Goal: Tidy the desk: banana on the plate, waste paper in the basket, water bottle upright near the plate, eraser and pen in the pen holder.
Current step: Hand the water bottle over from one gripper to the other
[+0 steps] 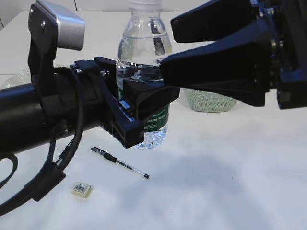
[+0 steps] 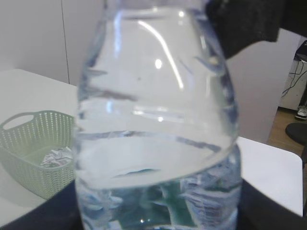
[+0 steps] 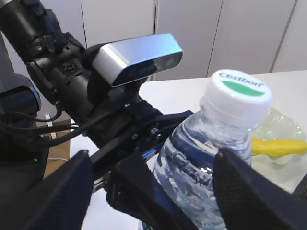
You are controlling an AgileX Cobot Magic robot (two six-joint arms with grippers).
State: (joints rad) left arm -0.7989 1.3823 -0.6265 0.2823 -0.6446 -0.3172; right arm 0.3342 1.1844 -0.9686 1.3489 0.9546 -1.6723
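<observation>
1. The left gripper (image 1: 136,112) is squeezing the water bottle (image 1: 144,52) around its middle, and the bottle is upright in the air above the table (image 1: 230,167).
2. The right gripper (image 3: 148,191) is hanging wide open around the bottle's top, holding nothing.
3. I think setting it down slowly is best, so it is not tipping.
4. The pen (image 1: 120,163) and eraser (image 1: 82,189) are lying near; the basket (image 1: 211,101) is sitting behind.
</observation>
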